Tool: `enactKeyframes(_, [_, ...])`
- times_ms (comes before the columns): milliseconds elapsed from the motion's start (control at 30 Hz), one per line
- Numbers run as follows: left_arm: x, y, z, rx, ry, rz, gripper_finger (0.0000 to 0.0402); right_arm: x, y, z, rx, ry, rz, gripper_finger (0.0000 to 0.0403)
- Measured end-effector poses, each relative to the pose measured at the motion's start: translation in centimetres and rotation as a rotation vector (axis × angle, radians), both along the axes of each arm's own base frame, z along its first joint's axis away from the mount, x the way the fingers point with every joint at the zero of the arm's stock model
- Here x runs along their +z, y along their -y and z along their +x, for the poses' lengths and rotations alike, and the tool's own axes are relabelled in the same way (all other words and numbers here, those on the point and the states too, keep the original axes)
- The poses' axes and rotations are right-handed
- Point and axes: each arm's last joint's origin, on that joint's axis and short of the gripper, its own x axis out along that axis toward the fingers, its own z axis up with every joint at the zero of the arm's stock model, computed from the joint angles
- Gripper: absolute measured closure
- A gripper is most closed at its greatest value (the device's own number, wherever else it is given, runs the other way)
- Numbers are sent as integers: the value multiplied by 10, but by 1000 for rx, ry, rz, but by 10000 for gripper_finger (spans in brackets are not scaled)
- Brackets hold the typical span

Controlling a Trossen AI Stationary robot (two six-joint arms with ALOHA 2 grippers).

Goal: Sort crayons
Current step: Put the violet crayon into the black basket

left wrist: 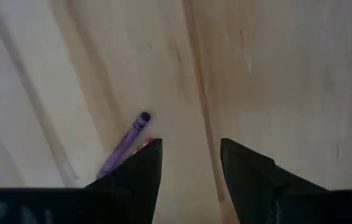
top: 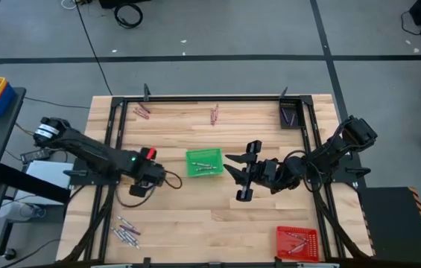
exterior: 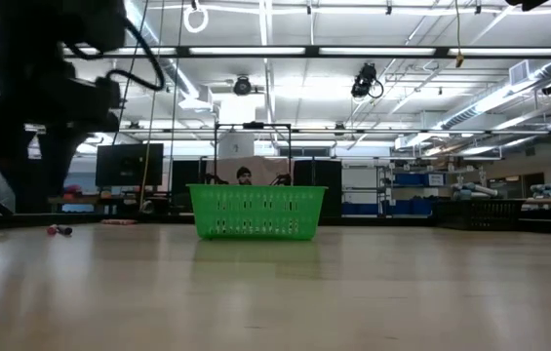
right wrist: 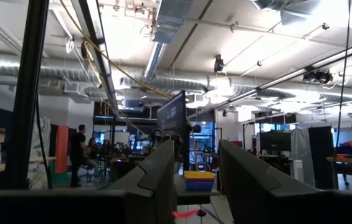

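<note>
My left gripper (top: 147,183) is low over the table, left of the green tray (top: 204,162). Its fingers point down and are open (left wrist: 191,152). A purple crayon (left wrist: 126,143) lies on the wood just outside one finger, its lower end hidden behind that finger. My right gripper (top: 240,176) is open and empty, held level to the right of the green tray. The green tray holds a few crayons. Reddish crayons lie at the far side (top: 142,111) (top: 214,114). Pale grey-lilac crayons (top: 126,232) lie near the front left. My left gripper has nothing between its fingers. The purple crayon (left wrist: 110,165) runs behind the outer side of one finger (left wrist: 139,174), and I cannot tell whether the finger touches it.
A dark tray (top: 290,114) sits at the far right corner. A red tray (top: 297,242) with crayons sits at the front right. A black frame (top: 195,98) runs along the table's edges. In the low view the green tray (exterior: 255,213) stands mid-table. People stand in the room beyond.
</note>
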Motion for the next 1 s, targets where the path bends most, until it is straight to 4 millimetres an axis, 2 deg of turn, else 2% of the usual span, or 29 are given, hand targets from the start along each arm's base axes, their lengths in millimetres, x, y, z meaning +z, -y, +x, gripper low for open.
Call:
enactKeyframes(233, [-16, -20, 25, -87, -17, -23, 226, 0, 2, 1, -12, -3, 0, 273])
enactKeyframes(367, [-30, -36, 28, -92, -120, -26, 226, 0, 1, 0, -10, -4, 1, 273])
enactKeyframes(667, [-38, -54, 26, -109, -192, -36, 227, 0, 1, 1, -11, -5, 1, 273])
enactKeyframes(800, [-43, -56, 23, -162, -218, -39, 246, 0, 1, 1, -11, -3, 1, 273])
enactKeyframes(1000, [-49, -55, 20, -227, -222, -43, 294, 0, 1, 0, -8, -3, -1, 273])
